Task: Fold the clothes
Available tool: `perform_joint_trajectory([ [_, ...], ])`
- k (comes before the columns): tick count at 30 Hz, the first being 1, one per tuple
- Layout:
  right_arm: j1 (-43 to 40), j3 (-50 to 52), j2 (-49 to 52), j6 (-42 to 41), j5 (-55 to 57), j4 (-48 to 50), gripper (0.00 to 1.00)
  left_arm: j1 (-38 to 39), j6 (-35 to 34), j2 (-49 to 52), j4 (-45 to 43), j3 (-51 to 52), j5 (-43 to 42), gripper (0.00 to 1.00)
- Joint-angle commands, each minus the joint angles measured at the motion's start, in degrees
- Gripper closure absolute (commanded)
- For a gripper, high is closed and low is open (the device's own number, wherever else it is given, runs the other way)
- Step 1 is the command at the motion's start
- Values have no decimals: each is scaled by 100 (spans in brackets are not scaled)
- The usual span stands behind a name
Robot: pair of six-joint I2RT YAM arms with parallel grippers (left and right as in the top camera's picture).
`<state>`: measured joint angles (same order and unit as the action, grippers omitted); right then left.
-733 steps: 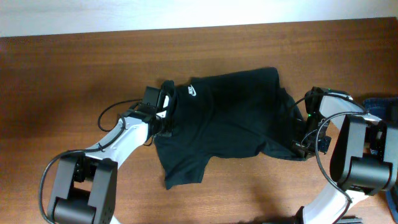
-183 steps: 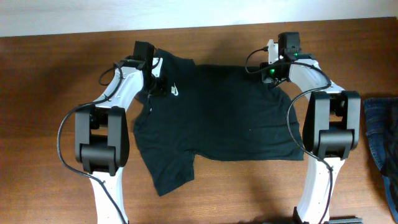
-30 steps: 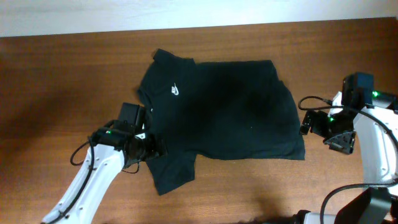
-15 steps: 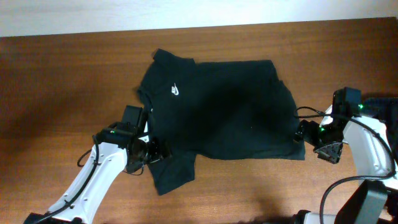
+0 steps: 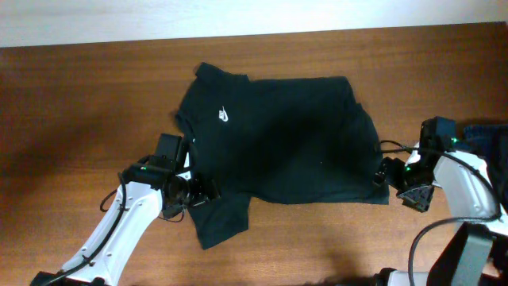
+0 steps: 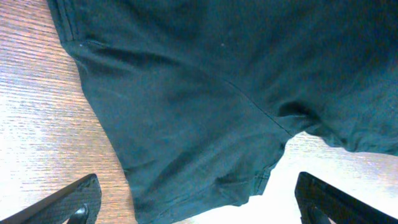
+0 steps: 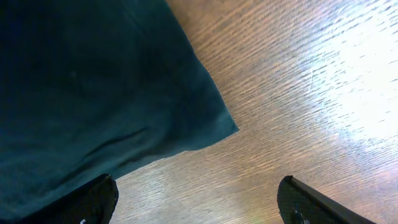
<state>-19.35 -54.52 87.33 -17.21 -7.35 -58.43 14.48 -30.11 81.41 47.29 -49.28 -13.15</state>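
Currently my left end effector [image 5: 208, 191] and right end effector [image 5: 381, 173] hang open at the sleeve [image 6: 199, 143] and hem corner [image 7: 211, 127] of the black T-shirt [image 5: 286, 135] spread on the worktop [image 5: 95, 103]; a shallow pinch could slip free.

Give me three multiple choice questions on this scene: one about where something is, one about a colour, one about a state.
1. Seen from overhead, where on the T-shirt is the white logo?
A. Near its left end
B. At its right hem
C. At its middle

2. What colour is the T-shirt?
A. Red
B. Black
C. White

3. How do the jaws of the left gripper stand?
A. Shut on fabric
B. Shut on nothing
C. Wide open

Answers:
1 A, the logo sits at the shirt's left end.
2 B, the fabric is black throughout.
3 C, the left wrist view shows the jaws far apart, with the sleeve between them.
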Motion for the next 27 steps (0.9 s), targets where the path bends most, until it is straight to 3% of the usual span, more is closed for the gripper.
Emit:
perform_joint_trajectory([
  [1, 42, 33, 260, -136, 109, 2, 13, -13, -72, 33, -15, 39, -81, 1],
  [13, 140, 175, 595, -887, 201, 376, 16, -13, -72, 35, -15, 39, -81, 1],
  [19, 140, 533, 595, -881, 201, 756, 20, -13, -70, 33, -13, 39, -83, 1],
  [22, 140, 573, 595, -881, 201, 791, 28, -13, -72, 33, -13, 39, -83, 1],
  [25, 140, 573, 595, -879, 201, 789, 44, -13, -70, 33, -13, 39, -83, 1],
  [27, 140, 573, 595, -879, 201, 789, 47, -13, -72, 33, -11, 39, -83, 1],
])
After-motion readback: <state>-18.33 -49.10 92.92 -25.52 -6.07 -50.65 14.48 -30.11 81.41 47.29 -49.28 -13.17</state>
